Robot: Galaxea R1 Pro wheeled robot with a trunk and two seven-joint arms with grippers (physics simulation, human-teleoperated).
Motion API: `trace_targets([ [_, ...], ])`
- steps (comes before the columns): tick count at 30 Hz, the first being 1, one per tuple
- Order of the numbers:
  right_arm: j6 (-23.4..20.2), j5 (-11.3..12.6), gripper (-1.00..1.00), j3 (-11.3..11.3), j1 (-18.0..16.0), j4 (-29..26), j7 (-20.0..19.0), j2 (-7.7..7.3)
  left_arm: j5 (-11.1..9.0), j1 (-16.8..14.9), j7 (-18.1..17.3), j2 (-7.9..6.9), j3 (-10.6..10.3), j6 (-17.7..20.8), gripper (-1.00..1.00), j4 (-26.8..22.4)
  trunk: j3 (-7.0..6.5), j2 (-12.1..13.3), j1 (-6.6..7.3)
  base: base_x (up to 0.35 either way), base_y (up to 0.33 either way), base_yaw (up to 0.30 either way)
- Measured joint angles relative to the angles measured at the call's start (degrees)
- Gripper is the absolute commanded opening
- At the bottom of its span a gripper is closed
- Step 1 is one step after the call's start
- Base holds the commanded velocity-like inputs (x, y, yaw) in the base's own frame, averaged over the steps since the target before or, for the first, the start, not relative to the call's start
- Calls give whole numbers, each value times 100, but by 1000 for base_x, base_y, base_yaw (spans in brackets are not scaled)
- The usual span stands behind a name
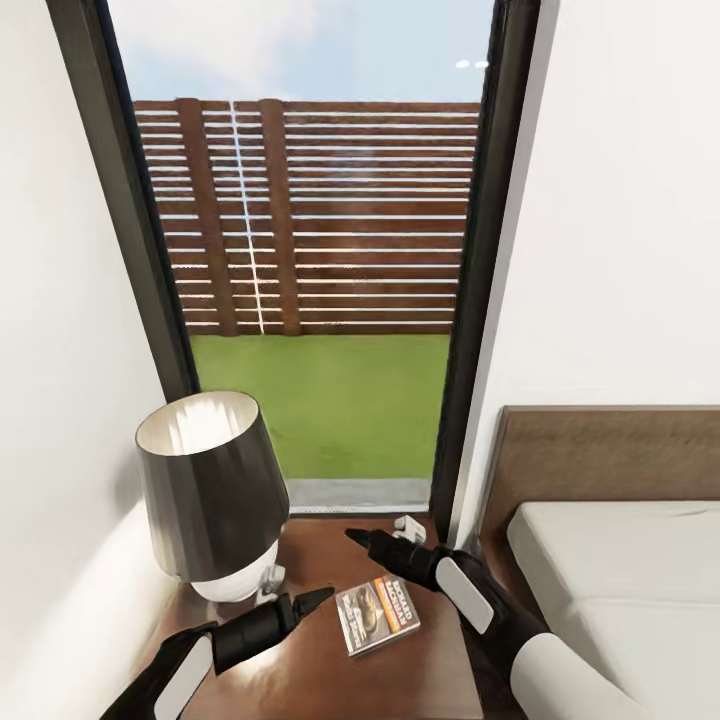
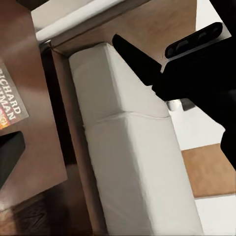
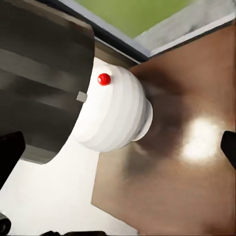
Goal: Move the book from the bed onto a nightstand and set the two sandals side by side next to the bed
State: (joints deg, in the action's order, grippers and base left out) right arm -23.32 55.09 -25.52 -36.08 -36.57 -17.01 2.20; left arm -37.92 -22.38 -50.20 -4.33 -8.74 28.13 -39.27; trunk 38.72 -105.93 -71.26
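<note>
The book (image 1: 378,614) lies on the nightstand (image 1: 400,680) beside a lamp (image 1: 212,500) (dark shade, white base). Both grippers, left (image 1: 312,600) and right (image 1: 362,538), hover empty nearby, finger spread unclear.

Head looks down; wrists close over nightstand (image 1: 400,680).

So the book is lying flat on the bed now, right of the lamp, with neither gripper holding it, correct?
Not quite. The book lies flat on the nightstand, not on the bed; the head view shows it. It is right of the lamp, and neither the left gripper nor the right gripper holds it.
</note>
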Motion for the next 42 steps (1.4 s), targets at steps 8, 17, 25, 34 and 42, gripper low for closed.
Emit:
trace_targets([
  [8,327,-535,100,-23,26,42,1,-29,539,20,29,-14,-7,-351,100,92,-144,321,176,0,0,0],
  [17,977,-1704,100,-29,67,62,6,-34,936,26,44,-1,-6,-1335,100,811,-305,682,373,0,0,0],
  [25,1014,-1867,100,-10,78,93,-6,-409,985,26,54,-8,-11,-1442,100,930,-449,1003,549,0,0,0],
  [34,1670,-1866,100,-2,150,532,-21,-1146,993,27,56,-24,-6,-2306,100,1786,-610,1364,747,0,0,0],
  [42,2813,-1859,100,12,244,3339,-1227,-1462,977,28,44,-27,-10,-3073,100,2779,-754,1685,923,0,0,0],
])
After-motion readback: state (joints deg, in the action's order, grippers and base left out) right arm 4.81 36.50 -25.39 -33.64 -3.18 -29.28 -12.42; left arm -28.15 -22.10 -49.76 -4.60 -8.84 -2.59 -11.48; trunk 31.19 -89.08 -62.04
